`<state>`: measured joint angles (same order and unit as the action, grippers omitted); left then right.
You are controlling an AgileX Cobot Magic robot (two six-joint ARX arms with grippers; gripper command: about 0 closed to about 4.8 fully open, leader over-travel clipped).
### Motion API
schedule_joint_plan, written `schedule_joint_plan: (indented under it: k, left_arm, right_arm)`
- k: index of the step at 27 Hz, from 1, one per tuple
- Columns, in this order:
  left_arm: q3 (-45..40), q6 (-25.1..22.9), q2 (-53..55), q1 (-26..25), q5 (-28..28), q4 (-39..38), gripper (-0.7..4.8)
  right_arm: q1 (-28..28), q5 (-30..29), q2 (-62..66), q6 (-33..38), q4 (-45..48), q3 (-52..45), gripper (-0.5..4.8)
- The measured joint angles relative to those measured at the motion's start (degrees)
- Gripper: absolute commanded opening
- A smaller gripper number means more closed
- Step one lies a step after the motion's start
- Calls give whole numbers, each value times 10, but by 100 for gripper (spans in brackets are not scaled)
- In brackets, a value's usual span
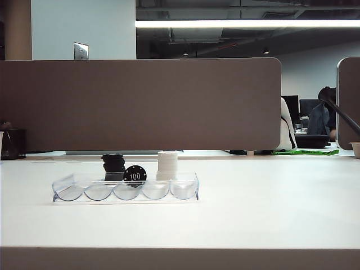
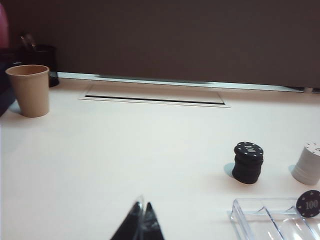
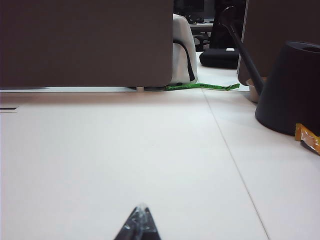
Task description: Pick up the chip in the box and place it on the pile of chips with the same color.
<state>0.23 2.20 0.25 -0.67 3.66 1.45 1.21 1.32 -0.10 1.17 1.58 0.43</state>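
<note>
A black chip (image 1: pixel 135 175) marked "100" stands on edge in the clear box (image 1: pixel 185 189); the left wrist view shows the chip (image 2: pixel 308 204) in the box (image 2: pixel 252 216) too. Behind the box sits the short pile of black chips (image 1: pixel 113 166), also visible as the pile (image 2: pixel 248 163) in the left wrist view. My left gripper (image 2: pixel 142 208) is shut and empty, well short of the box. My right gripper (image 3: pixel 141 210) is shut and empty over bare table. Neither gripper shows in the exterior view.
A neat white chip stack (image 1: pixel 167 165) stands beside the black pile. A paper cup (image 2: pixel 30 90) and a dark pen holder (image 2: pixel 42 62) sit far left. A large dark cylinder (image 3: pixel 290 87) and an orange wrapper (image 3: pixel 307 137) lie right. A brown divider (image 1: pixel 140 104) backs the table.
</note>
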Motion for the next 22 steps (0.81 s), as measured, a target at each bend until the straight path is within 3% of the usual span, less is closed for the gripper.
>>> schedule_joint_plan:
  k: [7, 17, 22]
  left_arm:
    - [0, 0, 0, 0, 3, 0, -5]
    - [10, -16, 0, 0, 61, -5, -5]
    - [41, -46, 4, 0, 91, -57, -5]
  right_arm:
    - [0, -2, 0, 0, 5, 3, -6]
    - [0, -56, 2, -31, -34, 60, -6]
    - [5, -85, 25, -41, -67, 78, -6]
